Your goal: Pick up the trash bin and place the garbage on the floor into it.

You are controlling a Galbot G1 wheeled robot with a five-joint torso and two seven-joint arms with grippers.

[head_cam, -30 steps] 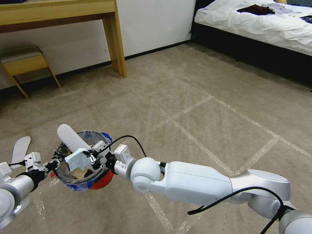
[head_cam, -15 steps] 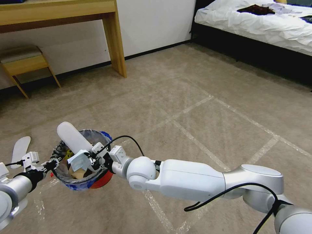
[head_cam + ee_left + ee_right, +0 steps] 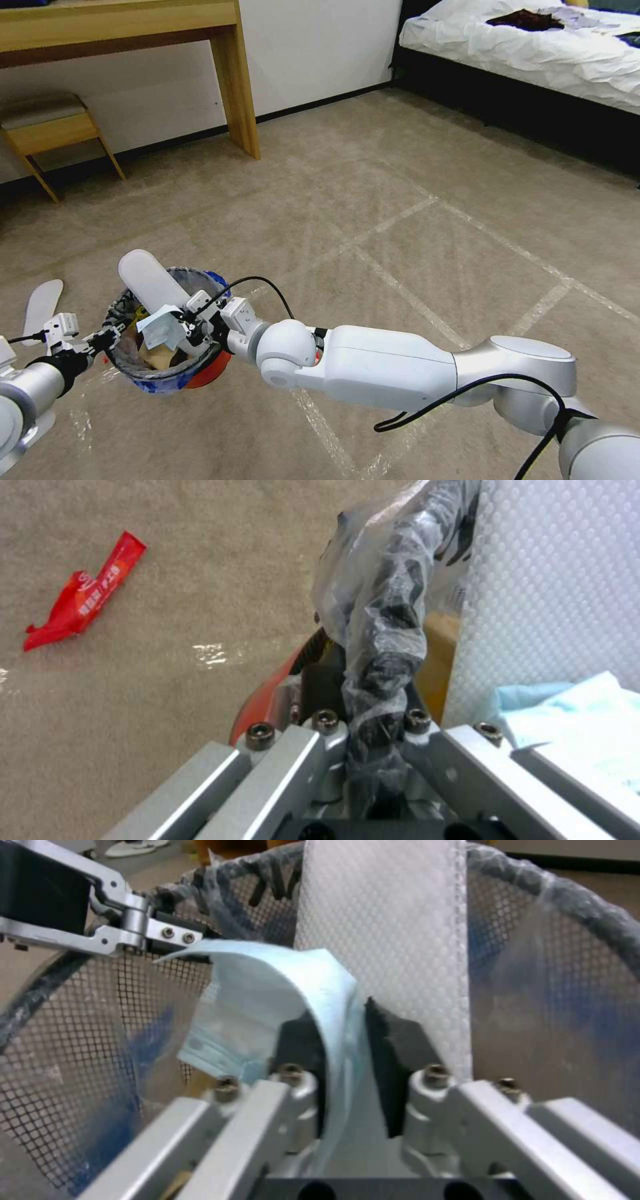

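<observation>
Beige carpeted floor (image 3: 413,200), bed behind | left gripper (image 3: 107,338) clamped on trash bin (image 3: 170,381) rim, bin held off floor | right gripper (image 3: 190,325) opening to release light-blue mask (image 3: 157,325) directly above bin mouth, beside upright white slipper (image 3: 148,280) | drop path straight down.

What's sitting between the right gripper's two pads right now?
The right wrist view shows a light-blue mask loose between the right gripper's parted black pads, over the trash bin that the left gripper holds.
</observation>
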